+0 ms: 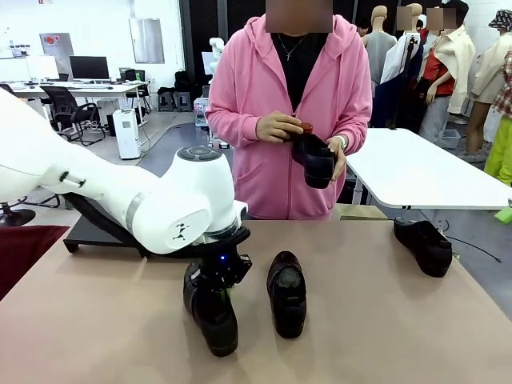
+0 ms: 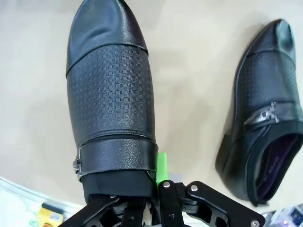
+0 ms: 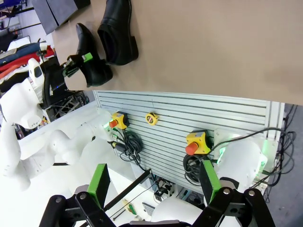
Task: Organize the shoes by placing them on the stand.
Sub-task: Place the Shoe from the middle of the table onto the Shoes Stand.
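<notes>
Tan tabletop [image 1: 384,320] bears the near loafer [image 2: 111,90], its collar near the strap pinched by the left gripper [image 1: 213,286]; right gripper [image 3: 155,182] spread wide, empty.

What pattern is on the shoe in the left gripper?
Black shoe, embossed small squares across its middle; left wrist view shows it best.

You find no lettering here that you can read. The white arm [image 1: 152,210] bears a small dark emblem [image 1: 178,233] on its joint, a mark without words, and the red notice [image 1: 51,38] on the far wall is too small to make out.
</notes>
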Robot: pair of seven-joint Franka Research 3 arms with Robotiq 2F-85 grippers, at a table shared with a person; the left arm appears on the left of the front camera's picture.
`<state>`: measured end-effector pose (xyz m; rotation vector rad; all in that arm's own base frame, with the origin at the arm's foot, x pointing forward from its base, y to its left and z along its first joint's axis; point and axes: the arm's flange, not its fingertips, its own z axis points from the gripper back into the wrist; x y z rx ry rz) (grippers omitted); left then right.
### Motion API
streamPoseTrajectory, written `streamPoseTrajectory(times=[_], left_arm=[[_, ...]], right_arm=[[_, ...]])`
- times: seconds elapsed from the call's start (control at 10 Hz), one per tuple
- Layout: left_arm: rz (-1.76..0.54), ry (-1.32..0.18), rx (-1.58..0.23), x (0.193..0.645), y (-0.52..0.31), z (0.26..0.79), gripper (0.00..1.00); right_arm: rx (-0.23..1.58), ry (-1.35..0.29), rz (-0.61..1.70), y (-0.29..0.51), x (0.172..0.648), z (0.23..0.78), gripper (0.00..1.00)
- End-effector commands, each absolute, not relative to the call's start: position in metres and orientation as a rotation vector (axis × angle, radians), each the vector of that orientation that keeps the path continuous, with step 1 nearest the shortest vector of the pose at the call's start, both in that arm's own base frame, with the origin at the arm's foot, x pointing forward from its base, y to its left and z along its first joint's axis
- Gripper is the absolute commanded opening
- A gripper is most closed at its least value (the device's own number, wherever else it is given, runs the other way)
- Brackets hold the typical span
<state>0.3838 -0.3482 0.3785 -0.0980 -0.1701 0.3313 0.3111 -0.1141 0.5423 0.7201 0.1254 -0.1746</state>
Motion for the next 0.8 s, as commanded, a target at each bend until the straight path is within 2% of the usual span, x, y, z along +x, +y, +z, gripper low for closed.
streamPoseTrajectory(times=[0.0, 0.4, 0.5, 0.6, 0.7], left_arm=[[0.128, -0.206, -0.043, 0.354, -0.316, 0.418, 0.0], [-0.306, -0.308, -0.031, 0.286, -0.233, 0.485, 0.0], [-0.338, -0.316, -0.052, 0.276, -0.222, 0.488, 0.0], [-0.256, -0.3, -0.102, 0.266, -0.219, 0.489, 0.0], [-0.3, -0.301, -0.007, 0.287, -0.247, 0.485, 0.0]], right_arm=[[0.702, 0.135, -0.178, -0.116, 0.31, 0.545, 1.0], [0.702, 0.135, -0.178, -0.116, 0.31, 0.545, 1.0], [0.702, 0.135, -0.178, -0.116, 0.31, 0.545, 1.0], [0.702, 0.135, -0.178, -0.116, 0.31, 0.545, 1.0], [0.702, 0.135, -0.178, -0.116, 0.31, 0.545, 1.0]])
